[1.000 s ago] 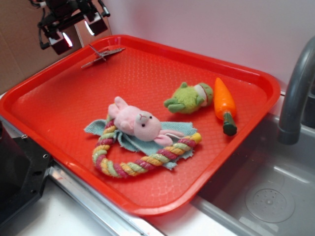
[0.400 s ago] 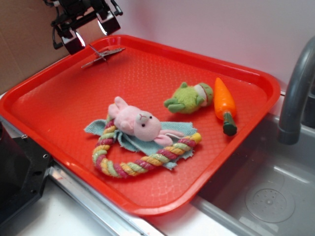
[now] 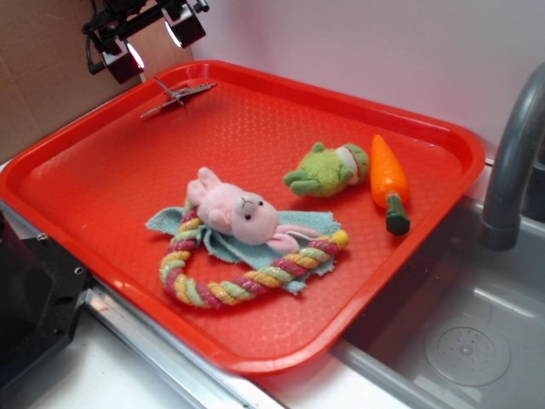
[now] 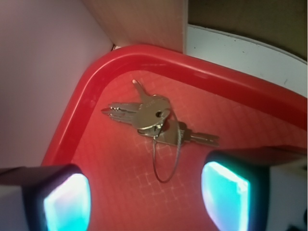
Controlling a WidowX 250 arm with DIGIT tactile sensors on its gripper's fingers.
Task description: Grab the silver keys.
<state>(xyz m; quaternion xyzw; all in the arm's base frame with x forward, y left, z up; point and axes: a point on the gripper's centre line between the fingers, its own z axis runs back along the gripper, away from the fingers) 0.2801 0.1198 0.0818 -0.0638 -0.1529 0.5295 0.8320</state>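
The black two-fingered gripper [image 3: 155, 39] with its pale glowing pads has risen and drifted a little toward the far left corner of the tray over the last second; it was lower and nearer the rim before, and now it hangs high above that corner with its jaws apart and nothing between them. The silver keys [image 3: 177, 94], a small bunch of thin flat grey metal blades on a fine wire loop, have not moved: they lie flat on the tray floor just inside the far left corner, close to the rim. From the wrist view the keys [image 4: 153, 118] sit ahead of and between the two pads [image 4: 66, 201], fanned out with the wire ring trailing toward the camera. My reading is that this is alignment before descent, not a retreat; the grasp itself has not begun, and the flat blades so near the raised rim will probably be awkward to pinch

The surface is a red plastic tray [image 3: 255, 136] with a dimpled floor and a curved lip. Toward its near edge lie a pink plush rabbit [image 3: 233, 211] on a pale blue cloth [image 3: 217, 243] with a multicoloured twisted rope ring [image 3: 247, 281]; near the right edge a green plush frog [image 3: 327, 169] and an orange toy carrot [image 3: 388, 181]. Beyond the right edge is a grey sink [image 3: 460, 332] with a dark curved tap [image 3: 511, 162], and a pale wall behind
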